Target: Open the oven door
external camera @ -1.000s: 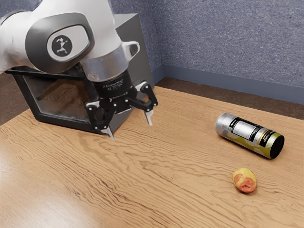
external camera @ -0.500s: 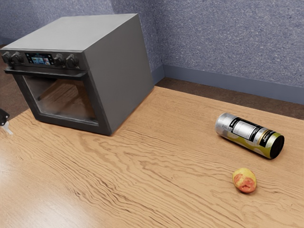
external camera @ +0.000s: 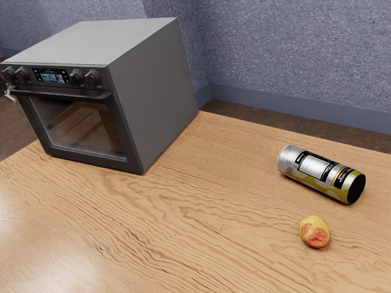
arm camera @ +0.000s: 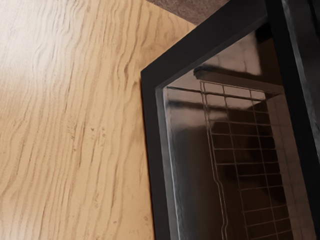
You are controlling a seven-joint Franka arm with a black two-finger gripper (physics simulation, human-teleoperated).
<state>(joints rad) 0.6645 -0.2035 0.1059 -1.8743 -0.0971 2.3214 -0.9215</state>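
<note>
Across the foreground of the exterior view spreads the wooden table point(external camera: 201, 232), the largest thing in sight. On it, toward the exterior view's left, sits the grey oven point(external camera: 153, 91), its front bearing the knobs and a small lit display. Its door point(external camera: 91, 160) is shut, or so nearly shut that no clear gap can be made out; in the wrist view a wire rack point(arm camera: 242, 162) shows through the dark glass. The opening itself is therefore all but wholly left to do; what looks done is the approach. The long handle point(external camera: 61, 93) runs along the top of the door, and a sliver of the gripper point(external camera: 8, 92) appears near its far end, at the exterior view's left edge. Whether the gripper is wide, narrow or closed on the handle cannot be told. Likely left are a sure hold or hooking of that bar, then the pull and swing downward. Well apart from the oven lies a can point(external camera: 321, 173) on its side, and near it a small red-and-yellow fruit point(external camera: 314, 232).
</note>
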